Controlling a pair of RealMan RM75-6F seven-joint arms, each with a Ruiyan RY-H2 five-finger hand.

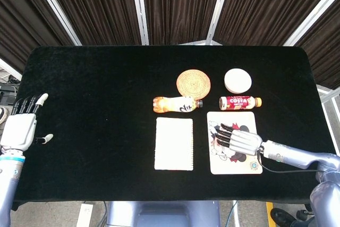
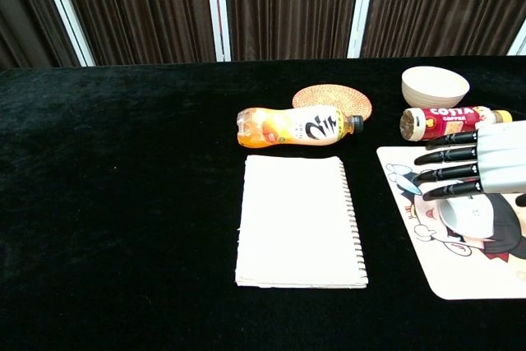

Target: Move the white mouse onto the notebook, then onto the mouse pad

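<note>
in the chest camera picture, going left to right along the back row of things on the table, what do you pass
orange drink bottle → woven coaster → coffee bottle. The white bowl sits behind the coffee bottle and overlaps it sideways, so I leave it out of the order.

Staged robot data-collection lab, not a home: surface [image 1: 106,78] draped in black cloth, dark pleated curtains [image 1: 175,3] with white frame posts [image 1: 139,6] from 10 to 2 o'clock (booth-like enclosure), cables and bare floor [image 1: 10,86] at 9 o'clock.
</note>
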